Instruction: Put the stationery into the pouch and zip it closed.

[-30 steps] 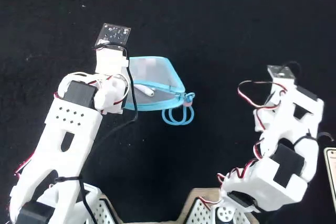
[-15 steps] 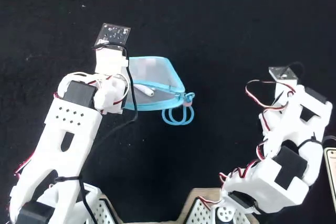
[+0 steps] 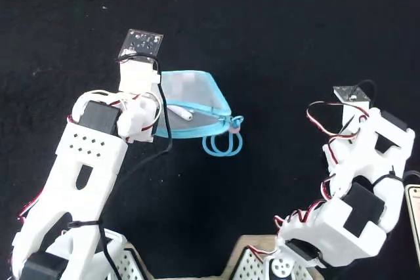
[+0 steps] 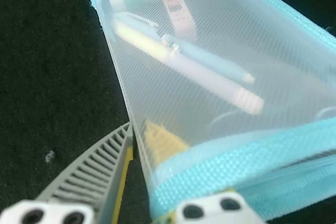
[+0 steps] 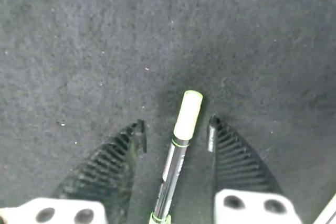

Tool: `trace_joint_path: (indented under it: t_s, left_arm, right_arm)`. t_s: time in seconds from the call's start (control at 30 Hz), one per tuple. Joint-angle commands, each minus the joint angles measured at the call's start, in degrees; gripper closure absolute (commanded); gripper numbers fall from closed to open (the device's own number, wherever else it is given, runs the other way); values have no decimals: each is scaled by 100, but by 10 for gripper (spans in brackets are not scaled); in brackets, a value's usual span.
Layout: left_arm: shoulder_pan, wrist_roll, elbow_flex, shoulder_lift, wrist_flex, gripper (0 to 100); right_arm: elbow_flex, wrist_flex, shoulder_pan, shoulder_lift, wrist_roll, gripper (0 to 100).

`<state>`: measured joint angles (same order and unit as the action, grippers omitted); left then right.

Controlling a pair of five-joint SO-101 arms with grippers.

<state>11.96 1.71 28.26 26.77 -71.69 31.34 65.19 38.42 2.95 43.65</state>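
1. Your landmark is the pouch (image 3: 194, 100), a see-through case with light-blue edging, held up off the black table (image 3: 282, 44) at one end; a blue loop (image 3: 222, 144) trails from one of its corners.
2. Your left claw (image 4: 140, 135) sits at the pouch's end opposite the loop; it is pinching the pouch's edge, with one ribbed finger (image 4: 102, 169) outside the fabric and the other finger's yellow pad showing through it.
3. Inside the pouch you can see several pens (image 4: 210, 74) lying side by side at a slant; the pouch's zip band (image 4: 236, 156) runs along the edge nearest the left wrist camera.
4. Your right claw (image 5: 176, 124) is well apart from the pouch, off toward its loop side; its fingers are about half open and low over the table.
5. One marker (image 5: 174, 153) with a pale green cap lies outside the pouch, on the table between the right claw's fingers, touching neither.
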Motion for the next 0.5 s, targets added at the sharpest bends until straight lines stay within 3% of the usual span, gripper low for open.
trace_joint_path:
  t_s: [0.0, 0.47]
  left_arm:
    - [-57, 35, 198, -70, -105, 970]
    - [-48, 35, 198, -70, -105, 970]
  right_arm:
    - [4, -325, 105, -303, 53, 812]
    - [409, -448, 123, -303, 53, 812]
